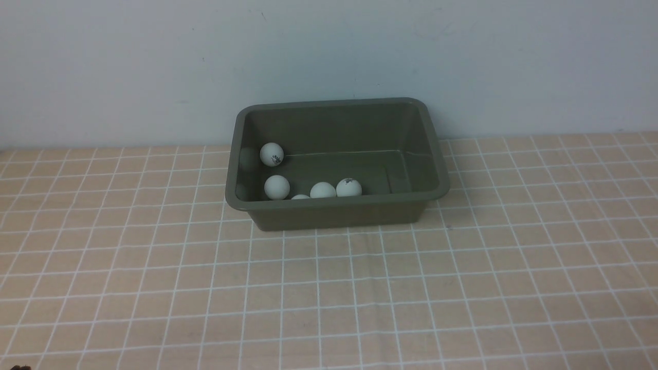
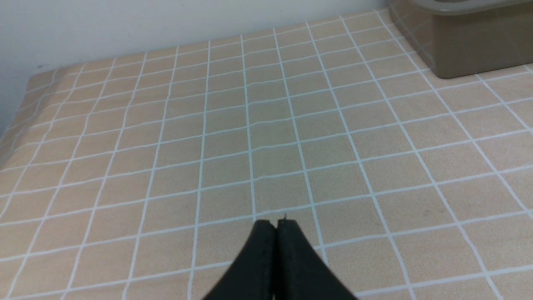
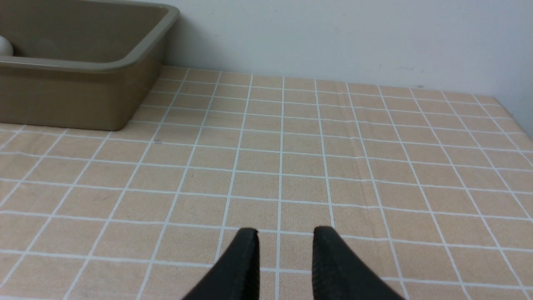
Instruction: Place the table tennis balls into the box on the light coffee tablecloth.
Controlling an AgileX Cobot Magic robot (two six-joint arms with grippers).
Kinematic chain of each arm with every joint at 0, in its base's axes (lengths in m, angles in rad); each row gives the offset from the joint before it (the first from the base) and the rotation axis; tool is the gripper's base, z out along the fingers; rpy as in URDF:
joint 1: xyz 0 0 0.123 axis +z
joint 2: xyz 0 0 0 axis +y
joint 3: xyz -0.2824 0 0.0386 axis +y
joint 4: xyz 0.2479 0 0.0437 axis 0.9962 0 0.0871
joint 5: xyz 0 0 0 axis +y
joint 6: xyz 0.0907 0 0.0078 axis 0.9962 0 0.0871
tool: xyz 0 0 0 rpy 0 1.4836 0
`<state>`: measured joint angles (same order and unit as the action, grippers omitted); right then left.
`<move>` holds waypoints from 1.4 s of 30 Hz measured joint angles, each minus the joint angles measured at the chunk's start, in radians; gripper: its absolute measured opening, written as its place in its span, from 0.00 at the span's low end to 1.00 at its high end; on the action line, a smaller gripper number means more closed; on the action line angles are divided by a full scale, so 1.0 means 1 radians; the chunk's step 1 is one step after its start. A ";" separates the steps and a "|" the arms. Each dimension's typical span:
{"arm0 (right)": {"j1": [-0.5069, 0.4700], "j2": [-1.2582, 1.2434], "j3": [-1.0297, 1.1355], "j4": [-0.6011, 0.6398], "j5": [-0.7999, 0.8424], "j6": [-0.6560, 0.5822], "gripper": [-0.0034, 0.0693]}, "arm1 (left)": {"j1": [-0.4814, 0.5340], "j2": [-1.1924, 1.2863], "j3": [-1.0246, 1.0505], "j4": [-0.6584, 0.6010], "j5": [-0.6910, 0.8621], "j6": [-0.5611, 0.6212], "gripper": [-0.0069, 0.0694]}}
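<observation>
Balls (image 1: 323, 189) sit boxed, far from closed left pincer (image 2: 275, 225), open right pincer (image 3: 285, 233).

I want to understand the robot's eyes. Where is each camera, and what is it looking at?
Front view: between the arms, looking forward at the box holding table tennis balls; no arm shows.
Left wrist view: on the left arm, looking over the tablecloth; the left gripper shows, shut.
Right wrist view: on the right arm; the right gripper shows, open and empty.
Shared: all three views show the box and tablecloth.
</observation>
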<state>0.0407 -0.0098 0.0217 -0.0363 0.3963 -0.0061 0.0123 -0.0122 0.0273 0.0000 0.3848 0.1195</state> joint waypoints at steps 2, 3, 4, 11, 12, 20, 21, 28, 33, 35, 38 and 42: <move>0.000 0.000 0.000 0.000 0.000 0.000 0.29 | 0.000 0.000 0.000 0.000 0.000 0.000 0.00; 0.000 0.000 0.000 0.000 0.000 0.000 0.29 | 0.000 0.000 0.000 0.000 0.000 0.000 0.00; 0.000 0.000 0.000 0.000 0.000 0.000 0.29 | 0.000 0.000 0.000 0.000 0.000 0.000 0.00; 0.000 0.000 0.000 0.000 0.000 0.000 0.29 | 0.000 0.000 0.000 0.000 0.000 -0.002 0.00; 0.000 0.000 0.000 0.000 0.000 0.000 0.29 | 0.000 0.000 0.000 0.000 0.000 -0.002 0.00; 0.000 0.000 0.000 0.000 0.000 0.000 0.29 | 0.000 0.000 0.000 0.000 0.000 -0.003 0.00; 0.000 0.000 0.000 0.000 0.000 0.000 0.29 | 0.000 0.000 0.000 0.000 0.000 -0.003 0.00; 0.000 0.000 0.000 0.000 0.000 0.000 0.29 | 0.001 0.000 0.000 0.000 0.000 -0.003 0.00; 0.000 0.000 0.000 0.000 0.000 0.000 0.29 | 0.016 0.000 0.000 0.000 0.000 -0.003 0.00; 0.000 0.000 0.000 0.000 0.000 0.000 0.29 | 0.021 0.000 0.000 0.000 0.000 -0.003 0.00; 0.000 0.000 0.000 0.000 0.000 0.000 0.29 | 0.021 0.000 0.000 0.000 0.000 -0.003 0.00; 0.000 0.000 0.000 0.000 0.000 0.000 0.29 | 0.021 0.000 0.000 0.000 0.000 -0.003 0.00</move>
<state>0.0407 -0.0098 0.0217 -0.0363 0.3963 -0.0061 0.0334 -0.0122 0.0273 0.0000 0.3848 0.1165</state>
